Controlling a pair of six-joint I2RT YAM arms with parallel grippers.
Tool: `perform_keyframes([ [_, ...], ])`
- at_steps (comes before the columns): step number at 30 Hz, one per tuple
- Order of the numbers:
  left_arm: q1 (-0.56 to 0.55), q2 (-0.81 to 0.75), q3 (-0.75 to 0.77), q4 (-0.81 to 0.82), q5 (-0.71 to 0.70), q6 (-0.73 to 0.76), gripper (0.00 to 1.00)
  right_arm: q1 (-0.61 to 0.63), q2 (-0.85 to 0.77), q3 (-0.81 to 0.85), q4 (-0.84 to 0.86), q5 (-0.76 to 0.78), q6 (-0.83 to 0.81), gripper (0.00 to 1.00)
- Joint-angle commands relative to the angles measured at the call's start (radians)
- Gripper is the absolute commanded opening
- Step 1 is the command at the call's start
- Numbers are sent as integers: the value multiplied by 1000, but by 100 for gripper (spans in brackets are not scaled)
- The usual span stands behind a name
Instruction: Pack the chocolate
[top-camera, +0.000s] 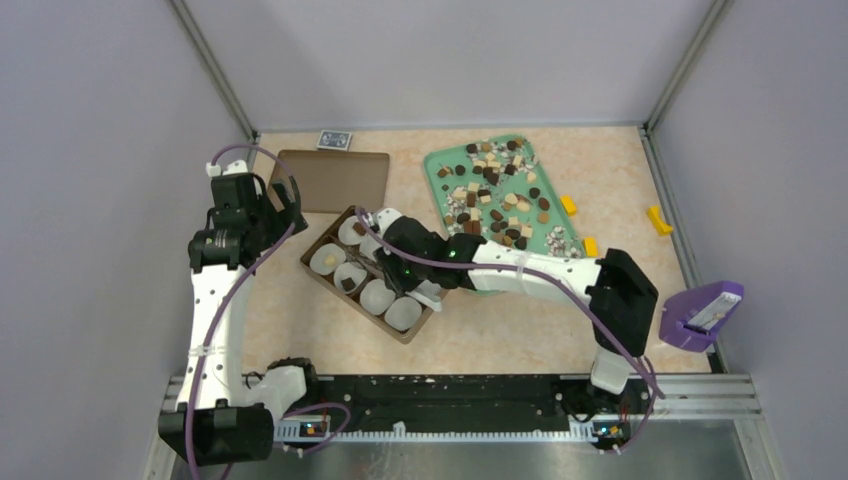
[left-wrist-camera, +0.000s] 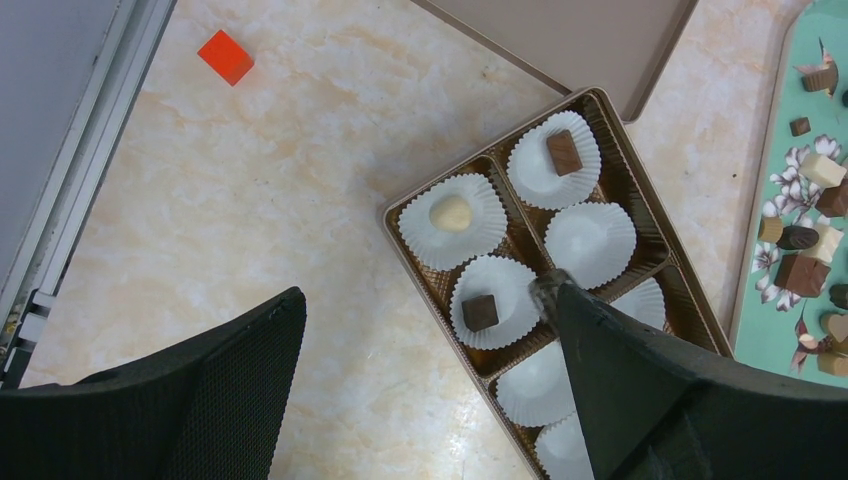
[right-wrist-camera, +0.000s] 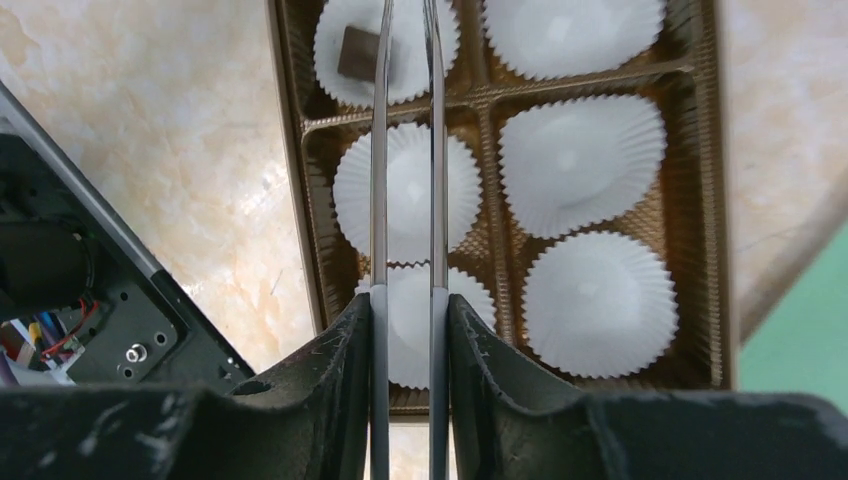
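Many small chocolates (top-camera: 495, 195) lie on the green tray (top-camera: 437, 163). The brown box (top-camera: 318, 245) holds white paper cups; three have a piece: cream (left-wrist-camera: 450, 212), brown (left-wrist-camera: 563, 152), dark square (left-wrist-camera: 480, 312). My right gripper (top-camera: 392, 240) is over the box, shut on metal tweezers (right-wrist-camera: 378, 200) that reach over the left column of cups. Their tips run off the top of the right wrist view, near the dark square (right-wrist-camera: 355, 52). My left gripper (left-wrist-camera: 422, 295) is open and empty, to the left of the box.
The brown box lid (top-camera: 335, 180) lies behind the box. Yellow blocks (top-camera: 568, 205) sit right of the tray. A purple holder (top-camera: 700, 315) is at the right edge. A red block (left-wrist-camera: 225, 57) lies near the left wall.
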Motion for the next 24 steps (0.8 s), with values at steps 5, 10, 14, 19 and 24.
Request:
perform_keyframes([
  [5, 3, -8, 14, 28, 37, -1, 99, -70, -320, -54, -42, 238, -37, 0],
  [10, 4, -5, 5, 46, 56, -14, 99, -274, -514, -248, -146, 250, 35, 1],
  [14, 4, -1, -8, 73, 86, -31, 99, -381, -604, -364, -257, 257, 71, 6],
  [19, 2, 22, -1, 81, 128, -40, 99, -421, -662, -443, -341, 279, 128, 13],
  [24, 2, 21, -3, 79, 131, -42, 99, -431, -693, -488, -364, 261, 161, 27],
])
